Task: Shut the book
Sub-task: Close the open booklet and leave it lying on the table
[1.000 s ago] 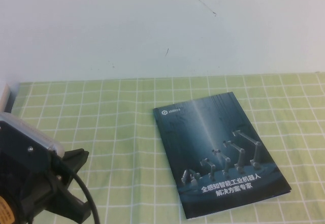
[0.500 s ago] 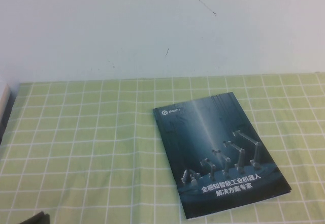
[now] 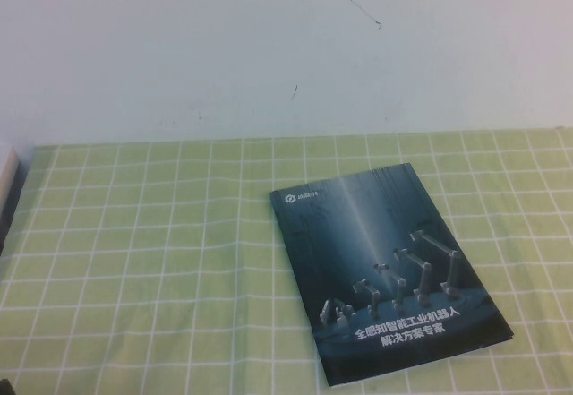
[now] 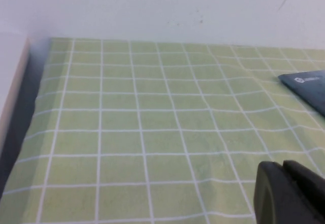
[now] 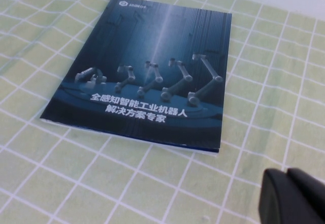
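The book (image 3: 387, 270) lies shut and flat, front cover up, on the right half of the desk toward its near edge. It sits slightly askew to the grid of the cloth. The cover is dark blue, with a row of robot arms and white Chinese lettering below them. Under it a green cloth (image 3: 161, 252) with white check lines covers the desk, wrinkled a little in places. A plain white wall (image 3: 269, 46) rises behind, marked by a few thin scratches. A white ledge (image 3: 7, 167) borders the cloth at the far left.

The left gripper (image 4: 289, 196) hangs over bare cloth, well apart from the book. The right gripper (image 5: 294, 196) hangs over cloth near a corner of the book, not touching it. For both, only a dark piece shows, so I cannot tell whether either is apart or together.
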Robot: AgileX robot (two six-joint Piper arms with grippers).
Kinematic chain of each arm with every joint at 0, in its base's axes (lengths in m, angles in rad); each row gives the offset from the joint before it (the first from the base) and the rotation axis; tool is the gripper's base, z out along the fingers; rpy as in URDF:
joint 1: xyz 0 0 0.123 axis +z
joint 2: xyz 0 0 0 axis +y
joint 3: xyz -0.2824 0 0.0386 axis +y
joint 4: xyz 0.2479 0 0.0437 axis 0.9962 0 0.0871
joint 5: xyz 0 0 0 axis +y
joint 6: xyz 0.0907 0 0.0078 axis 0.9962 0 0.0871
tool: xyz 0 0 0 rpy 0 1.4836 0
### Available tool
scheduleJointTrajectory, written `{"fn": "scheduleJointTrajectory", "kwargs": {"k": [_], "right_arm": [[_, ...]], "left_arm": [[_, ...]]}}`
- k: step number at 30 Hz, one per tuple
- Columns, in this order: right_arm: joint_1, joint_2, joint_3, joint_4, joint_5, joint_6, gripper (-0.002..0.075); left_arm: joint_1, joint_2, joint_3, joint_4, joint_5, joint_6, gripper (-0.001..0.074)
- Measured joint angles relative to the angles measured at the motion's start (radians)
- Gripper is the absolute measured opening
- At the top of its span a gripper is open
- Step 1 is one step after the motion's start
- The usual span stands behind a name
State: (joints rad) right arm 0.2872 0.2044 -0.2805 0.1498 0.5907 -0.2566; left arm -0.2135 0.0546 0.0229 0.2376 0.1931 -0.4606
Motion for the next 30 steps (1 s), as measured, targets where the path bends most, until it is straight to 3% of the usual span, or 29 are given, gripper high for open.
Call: {"fn": "scheduleJointTrajectory", "kwargs": {"k": [11,22,30], "right_arm": [[0.0,0.0,0.0,0.0,0.0,0.0,-0.0003],[0.0,0.0,0.0,0.002,0.0,0.0,-0.0003],[0.0,0.0,0.0,0.004,0.002,0.0,-0.0003]], "left_arm": [[0.037,0.0,0.0,-0.009,0.084,0.03,-0.0004],[0.078,-0.043,-0.002,-0.343,0.114,0.592,-0.0004],[0.115,-0.064,-0.002,-0.342,0.116,0.535,-0.0004]]}}
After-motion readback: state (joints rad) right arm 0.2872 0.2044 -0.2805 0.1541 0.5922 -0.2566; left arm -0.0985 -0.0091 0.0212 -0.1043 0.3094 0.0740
